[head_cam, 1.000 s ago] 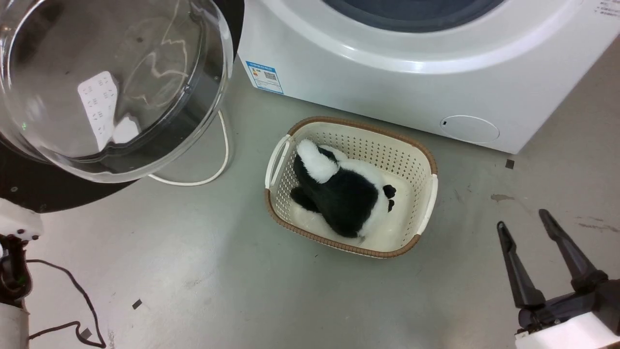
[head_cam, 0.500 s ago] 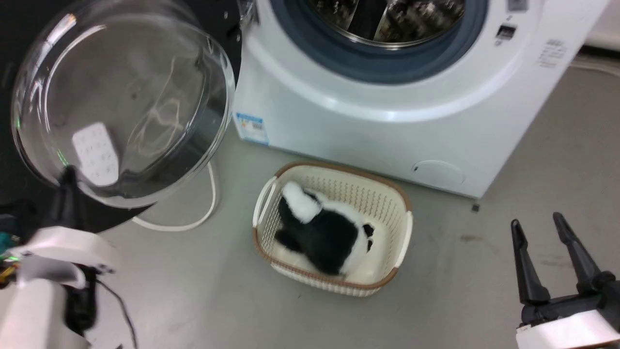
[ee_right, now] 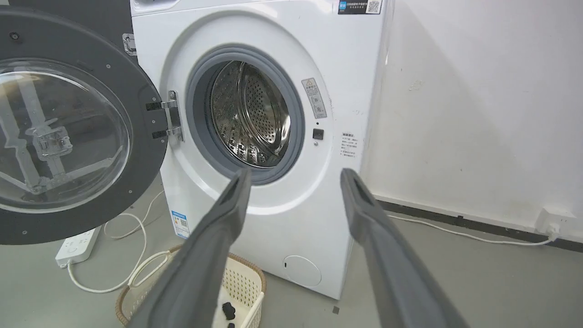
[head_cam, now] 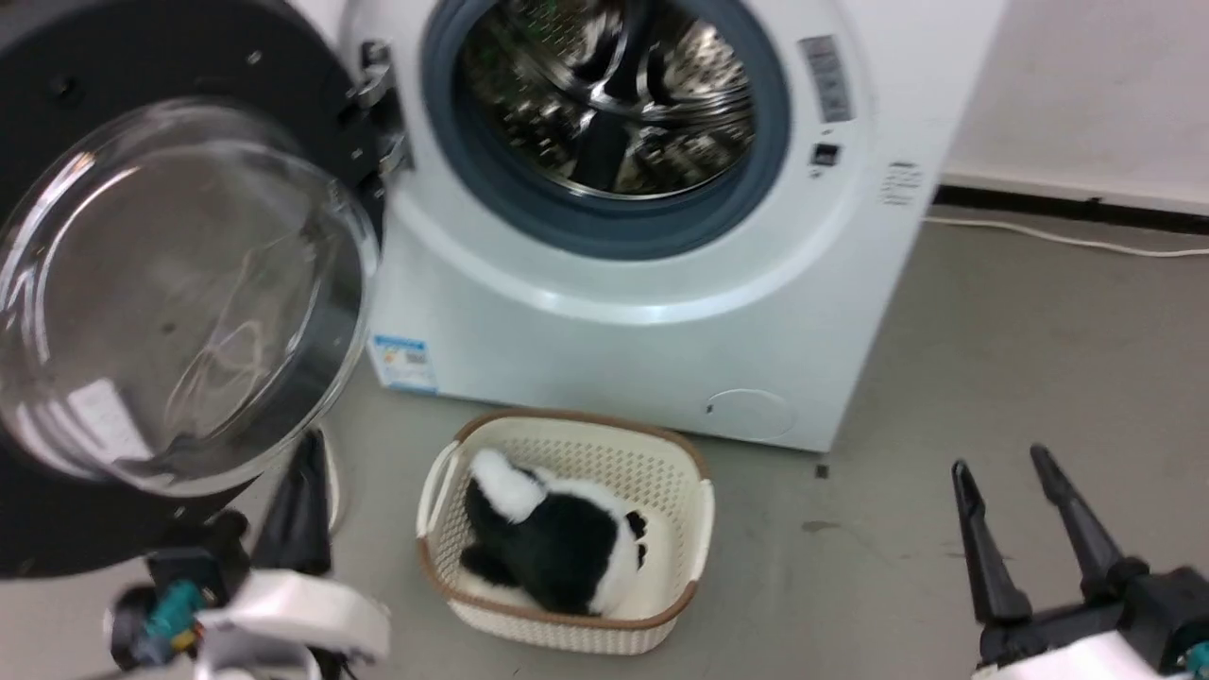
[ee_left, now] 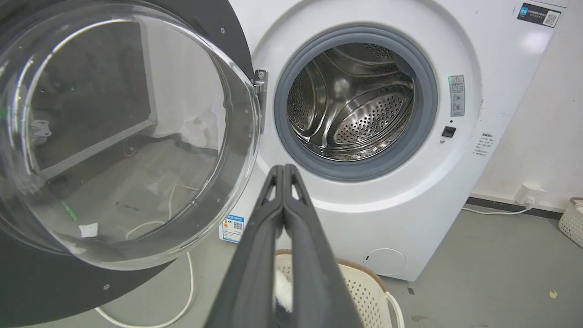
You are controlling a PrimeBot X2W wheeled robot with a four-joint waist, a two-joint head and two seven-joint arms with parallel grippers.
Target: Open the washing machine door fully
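Since earlier, closed empty left tool (ee_left: 283, 168) is raised near the swung-open washing machine door (head_cam: 189, 283), right tool (head_cam: 999, 461) open; door could be knocked back if clipped.

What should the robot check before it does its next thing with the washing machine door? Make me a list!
1. Washing machine door stands wide open, drum mouth uncovered: ok.
2. Door as far back as it goes: cannot tell.
3. Left gripper jaws shut, empty: ok.
4. Right gripper jaws open, empty: ok.
5. Basket with plush toy sits clear of the door: ok.
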